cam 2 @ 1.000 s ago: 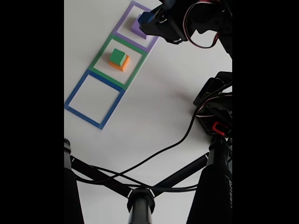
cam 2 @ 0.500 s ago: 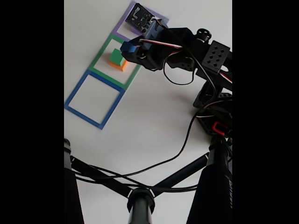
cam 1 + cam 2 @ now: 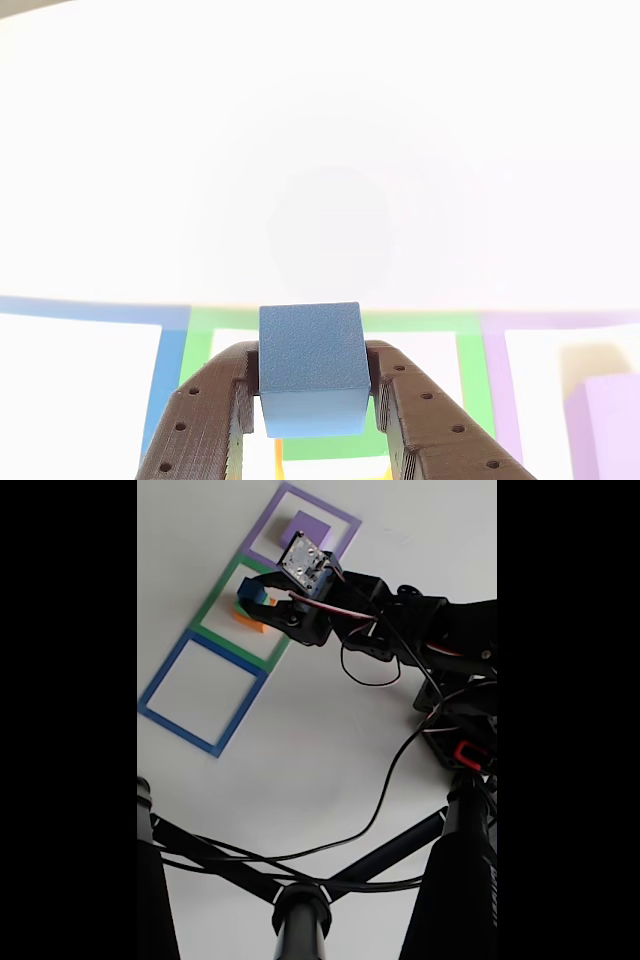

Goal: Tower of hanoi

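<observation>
In the other view my gripper (image 3: 311, 405) is shut on the small blue cube (image 3: 311, 365), its dark fingers (image 3: 200, 420) pressing on both sides. In the fixed view the gripper (image 3: 252, 595) holds the blue cube (image 3: 246, 588) just over the stack inside the green square outline (image 3: 216, 594). The orange-yellow block (image 3: 251, 623) shows under it, and the green block is almost fully hidden by the gripper. The purple block (image 3: 311, 527) sits alone inside the purple outline (image 3: 266, 518). The purple block (image 3: 610, 425) also shows at the lower right of the other view.
The blue square outline (image 3: 164, 670) holds nothing. The arm's base and cables (image 3: 455, 735) stand at the right. Black tripod legs (image 3: 300, 910) and a loose cable cross the near part of the white table (image 3: 330, 740).
The gripper carried the blue cube from the purple square leftward and down until it sits just over the green and orange stack. The purple block is now uncovered.
</observation>
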Robot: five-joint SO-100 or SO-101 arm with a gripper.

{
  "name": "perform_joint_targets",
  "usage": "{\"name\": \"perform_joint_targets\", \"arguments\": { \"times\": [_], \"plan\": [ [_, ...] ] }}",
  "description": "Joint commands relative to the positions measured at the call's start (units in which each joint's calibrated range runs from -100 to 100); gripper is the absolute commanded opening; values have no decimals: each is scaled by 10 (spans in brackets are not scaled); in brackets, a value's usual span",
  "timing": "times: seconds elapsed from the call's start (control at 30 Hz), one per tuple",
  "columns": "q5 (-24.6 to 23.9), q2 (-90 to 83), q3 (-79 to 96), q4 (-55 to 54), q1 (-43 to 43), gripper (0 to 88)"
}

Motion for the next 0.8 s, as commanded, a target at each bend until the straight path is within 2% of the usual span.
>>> {"name": "perform_joint_targets", "arguments": {
  "times": [0.0, 0.77],
  "plan": [
    [0, 35, 2, -79, 1, 23],
    [0, 218, 8, -287, 11, 23]
  ]
}}
